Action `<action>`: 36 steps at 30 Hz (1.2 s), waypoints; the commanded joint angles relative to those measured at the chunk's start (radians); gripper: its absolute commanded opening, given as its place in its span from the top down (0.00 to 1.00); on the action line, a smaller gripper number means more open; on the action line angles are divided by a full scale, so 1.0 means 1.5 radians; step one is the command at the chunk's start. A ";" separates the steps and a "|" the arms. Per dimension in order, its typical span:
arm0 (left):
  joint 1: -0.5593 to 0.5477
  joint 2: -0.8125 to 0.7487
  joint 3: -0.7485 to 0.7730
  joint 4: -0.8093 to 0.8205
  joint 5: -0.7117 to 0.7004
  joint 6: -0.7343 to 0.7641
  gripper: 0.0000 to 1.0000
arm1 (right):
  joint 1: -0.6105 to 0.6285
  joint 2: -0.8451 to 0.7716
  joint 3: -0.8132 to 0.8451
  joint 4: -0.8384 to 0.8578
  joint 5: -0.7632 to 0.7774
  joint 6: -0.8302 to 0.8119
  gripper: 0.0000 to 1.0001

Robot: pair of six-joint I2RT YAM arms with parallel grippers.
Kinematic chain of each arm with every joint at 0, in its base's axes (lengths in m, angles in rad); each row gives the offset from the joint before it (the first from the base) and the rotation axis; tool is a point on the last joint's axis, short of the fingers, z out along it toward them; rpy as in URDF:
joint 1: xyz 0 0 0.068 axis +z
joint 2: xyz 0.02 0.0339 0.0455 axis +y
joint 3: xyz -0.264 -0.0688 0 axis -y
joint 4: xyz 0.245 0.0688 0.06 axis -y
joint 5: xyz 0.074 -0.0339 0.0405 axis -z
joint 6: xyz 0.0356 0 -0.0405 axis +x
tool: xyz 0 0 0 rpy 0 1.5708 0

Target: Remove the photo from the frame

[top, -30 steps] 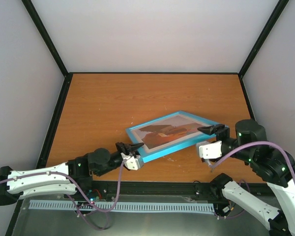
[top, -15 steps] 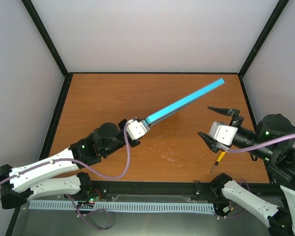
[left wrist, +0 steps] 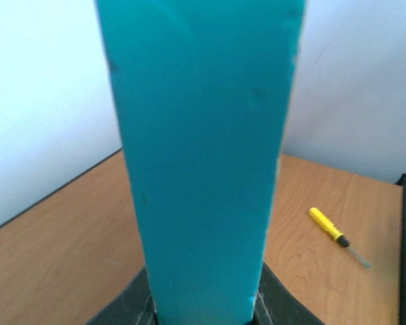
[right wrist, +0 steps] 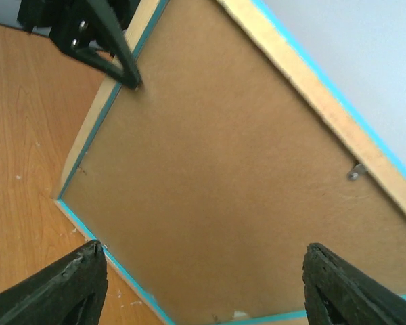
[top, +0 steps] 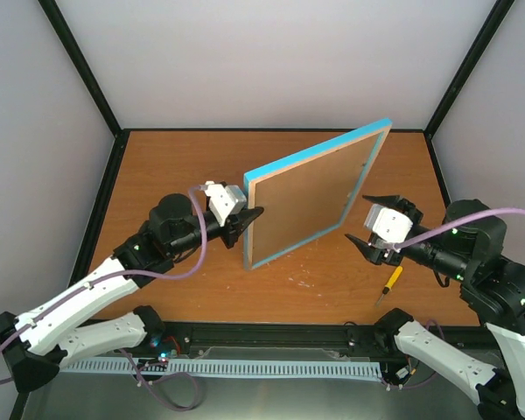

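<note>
The frame (top: 311, 197) stands tilted on edge above the table, its brown backing board (right wrist: 237, 176) and pale wood rim turned toward the right arm. My left gripper (top: 245, 220) is shut on the frame's left edge. In the left wrist view that light-blue edge (left wrist: 203, 156) rises from between the jaws of the left gripper (left wrist: 203, 315). My right gripper (top: 368, 222) is open just right of the frame's lower right side and holds nothing. Seen from the right wrist, the right gripper (right wrist: 203, 261) faces the backing board with its fingers spread wide. The photo is hidden on the far side.
A small yellow-handled screwdriver (top: 391, 280) lies on the wooden table (top: 175, 175) under the right gripper, and it also shows in the left wrist view as the screwdriver (left wrist: 331, 230). A metal tab (right wrist: 355, 171) sits on the frame's back rim. Grey walls and black posts enclose the table.
The frame went from being held in the air, picture up, to standing on edge with its back showing, lifted and turned by my left arm. My right gripper stayed open.
</note>
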 commanded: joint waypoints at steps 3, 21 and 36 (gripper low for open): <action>0.111 0.014 0.055 0.112 0.245 -0.170 0.99 | 0.005 -0.006 -0.066 0.007 -0.028 0.052 0.24; 0.354 0.287 0.085 0.129 0.532 -0.386 0.99 | 0.003 0.011 -0.248 0.022 -0.072 0.135 0.21; 0.450 0.574 0.128 0.081 0.628 -0.363 0.99 | -0.076 0.093 -0.403 0.250 -0.214 0.189 0.15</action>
